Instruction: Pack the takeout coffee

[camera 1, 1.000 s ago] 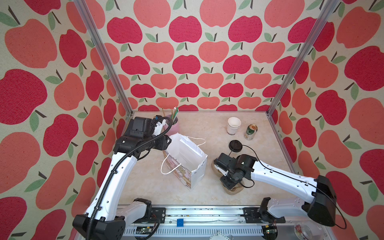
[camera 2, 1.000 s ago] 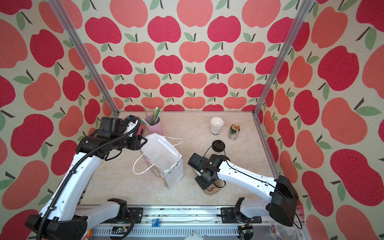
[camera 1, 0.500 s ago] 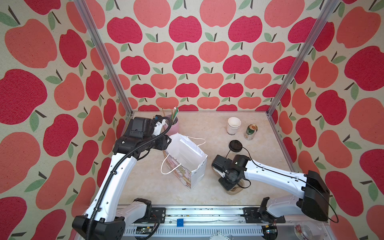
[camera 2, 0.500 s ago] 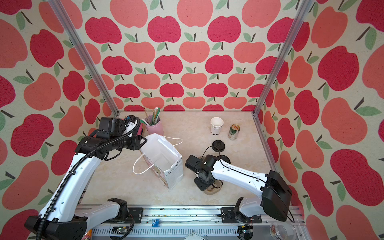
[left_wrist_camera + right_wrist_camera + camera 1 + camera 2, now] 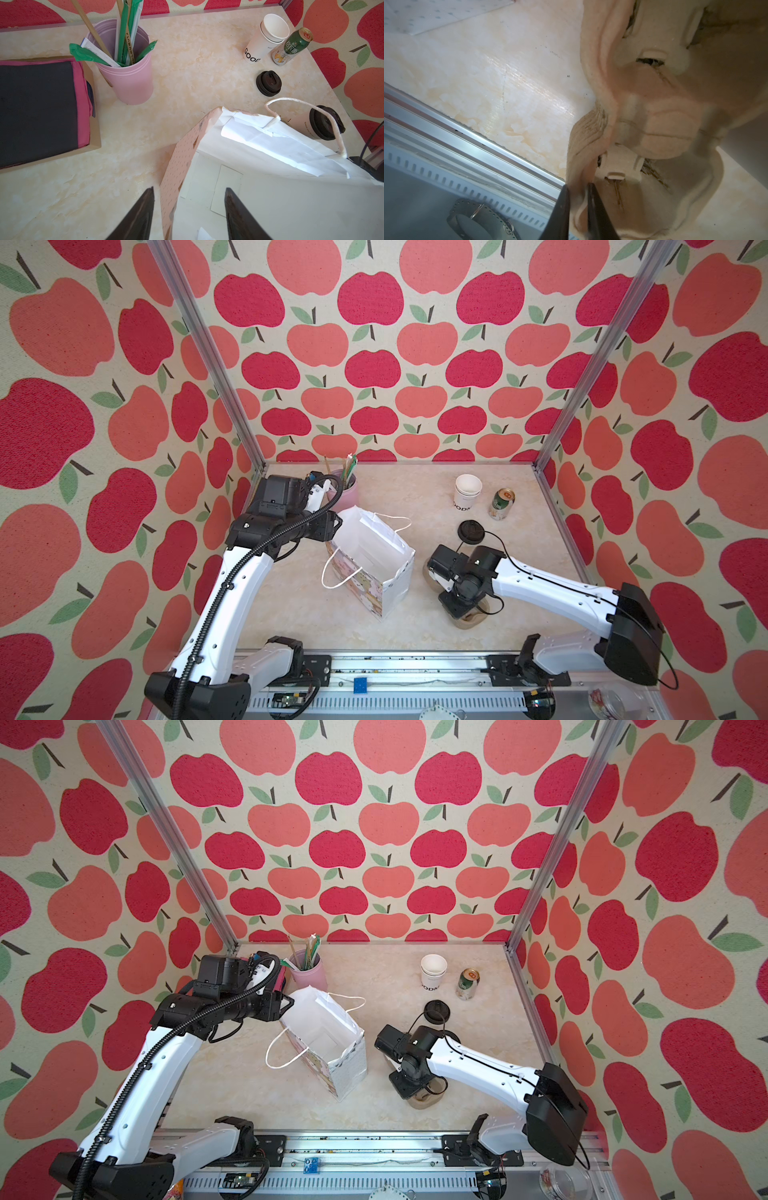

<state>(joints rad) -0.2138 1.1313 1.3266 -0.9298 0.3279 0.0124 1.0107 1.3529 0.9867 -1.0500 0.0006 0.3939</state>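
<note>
Colleague: Risks from here?

Me: My right gripper [image 5: 578, 189] has its jaws closed to a thin pinch on the rim of the cup carrier [image 5: 654, 124]. That pulp edge is soft. If I lift or drag by it, I judge it could bend, tear or slip free, and the carrier would tip. The coffee cup [image 5: 320, 124], lid on, stands to the right of the paper bag [image 5: 178, 166], close to my right arm. A swinging carrier or wrist could knock it over.

Colleague: And your other side?

Me: My left gripper [image 5: 189, 189] is about half open and holds nothing, with one finger outside the bag's wall and one inside. If the bag gets nudged, its mouth may fold in.

Colleague: Which view tells you what?

Me: Only the right wrist view shows the pinch. In both top views my wrist covers it, and just a bit of cup carrier [image 5: 471, 618] peeks out. Only the left wrist view shows the coffee cup clearly, because from above my arm hides it. Whether it sits in the carrier, I cannot tell.
</note>
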